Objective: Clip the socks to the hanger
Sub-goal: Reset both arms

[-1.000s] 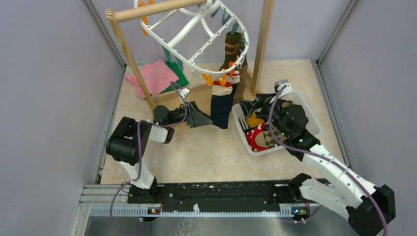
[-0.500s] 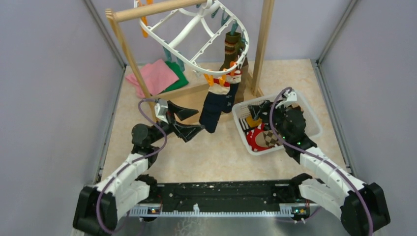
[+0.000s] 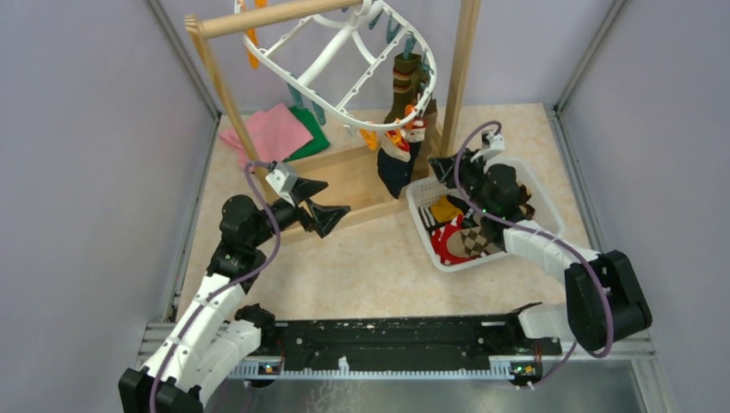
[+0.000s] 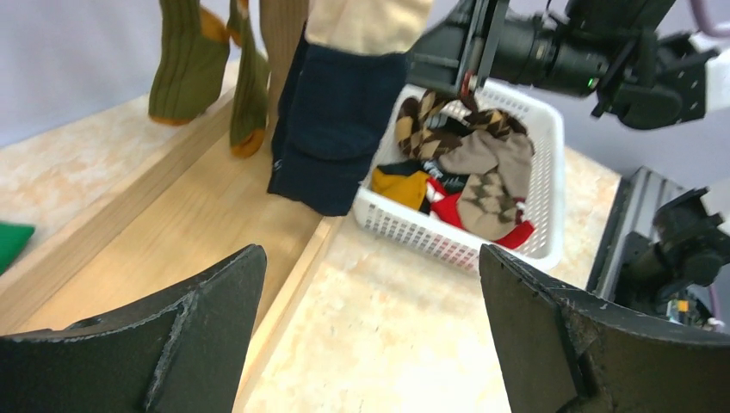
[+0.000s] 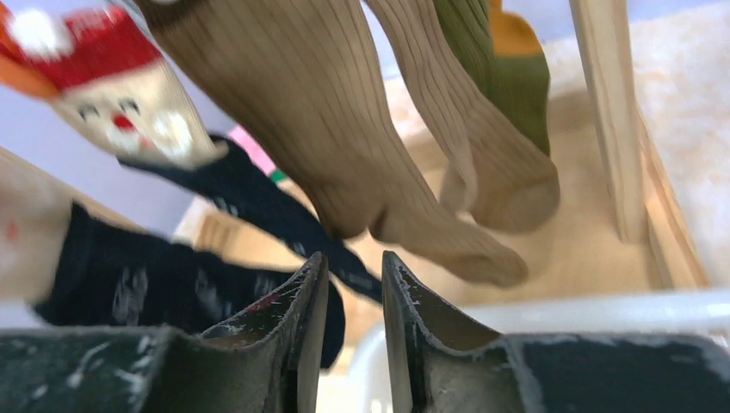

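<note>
The white oval hanger [image 3: 331, 53] hangs tilted from the wooden pole. Clipped socks dangle from its right rim: an olive-brown striped one [image 3: 407, 82], tan ones [image 5: 327, 112] and a dark navy one [image 3: 396, 168] with a red-white cuff [image 5: 112, 95]. More socks [image 3: 456, 237] lie in the white basket [image 3: 538, 185]. My left gripper [image 3: 334, 196] [image 4: 370, 254] is wide open and empty, left of the navy sock [image 4: 336, 129]. My right gripper [image 3: 437, 163] [image 5: 354, 256] hovers over the basket's back-left corner just right of the hanging socks, its jaws a narrow gap apart with nothing between them.
The wooden pole rack [image 3: 267, 17] stands on a plank base [image 3: 353, 176], with one post [image 3: 456, 77] close behind my right gripper. Folded pink [image 3: 275, 133] and green [image 3: 314, 138] cloths lie at the back left. Grey walls enclose the table.
My left gripper backed away leftward from the navy sock, which swung back under the hanger. My right gripper moved down toward the hanging socks, and its jaws narrowed.
</note>
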Controlling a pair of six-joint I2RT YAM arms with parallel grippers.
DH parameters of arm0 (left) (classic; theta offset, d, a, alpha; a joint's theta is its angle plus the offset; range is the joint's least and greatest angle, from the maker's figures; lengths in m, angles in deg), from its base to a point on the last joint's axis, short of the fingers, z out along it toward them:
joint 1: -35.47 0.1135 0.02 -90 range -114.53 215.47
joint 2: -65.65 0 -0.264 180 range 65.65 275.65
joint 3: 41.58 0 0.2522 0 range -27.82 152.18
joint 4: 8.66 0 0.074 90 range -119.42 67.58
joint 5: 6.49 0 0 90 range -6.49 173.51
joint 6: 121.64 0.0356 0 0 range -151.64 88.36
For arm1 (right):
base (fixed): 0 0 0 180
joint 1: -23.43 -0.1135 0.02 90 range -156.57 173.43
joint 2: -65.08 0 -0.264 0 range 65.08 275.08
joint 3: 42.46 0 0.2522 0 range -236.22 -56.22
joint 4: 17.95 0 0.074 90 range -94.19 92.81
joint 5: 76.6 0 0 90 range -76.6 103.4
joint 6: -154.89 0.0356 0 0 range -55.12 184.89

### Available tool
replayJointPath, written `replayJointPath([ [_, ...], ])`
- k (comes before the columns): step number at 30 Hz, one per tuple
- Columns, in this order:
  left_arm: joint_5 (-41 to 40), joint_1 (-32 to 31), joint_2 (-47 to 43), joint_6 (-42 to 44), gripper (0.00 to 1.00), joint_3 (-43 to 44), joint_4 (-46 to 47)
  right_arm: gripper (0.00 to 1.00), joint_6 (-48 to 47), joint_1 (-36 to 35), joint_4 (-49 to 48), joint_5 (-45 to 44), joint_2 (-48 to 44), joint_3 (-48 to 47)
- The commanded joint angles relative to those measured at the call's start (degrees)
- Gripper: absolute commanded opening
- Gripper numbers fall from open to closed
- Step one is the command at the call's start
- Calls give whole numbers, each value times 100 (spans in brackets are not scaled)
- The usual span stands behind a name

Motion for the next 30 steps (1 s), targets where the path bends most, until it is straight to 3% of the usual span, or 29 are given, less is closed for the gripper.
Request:
replayJointPath([
  [1, -291, -4, -88, 696, 99, 120, -614, 28, 319, 50, -1077, 241, 595, -578],
  [7, -282, -2, -80, 821, 99, 116, -638, 27, 534, 54, -1747, 456, 1526, -1249],
  [11, -321, -4, -70, 820, 99, 64, -615, 23, 1068, 48, -2464, 1524, 2098, -1637],
  [17, -365, 7, -62, 771, 99, 9, -487, 21, 1840, -16, -3815, 2415, 2464, -1343],
  [21, -319, 5, 3, 713, 99, 2, -420, 22, 1273, -88, -3142, 2269, 1965, -1071],
  [25, -341, 5, 11, 681, 99, -20, -368, 28, 95, -119, -1091, 1389, 1109, -942],
  [30, -364, 5, 15, 632, 99, -8, -301, 47, -916, -109, 113, 126, -28, -589],
])
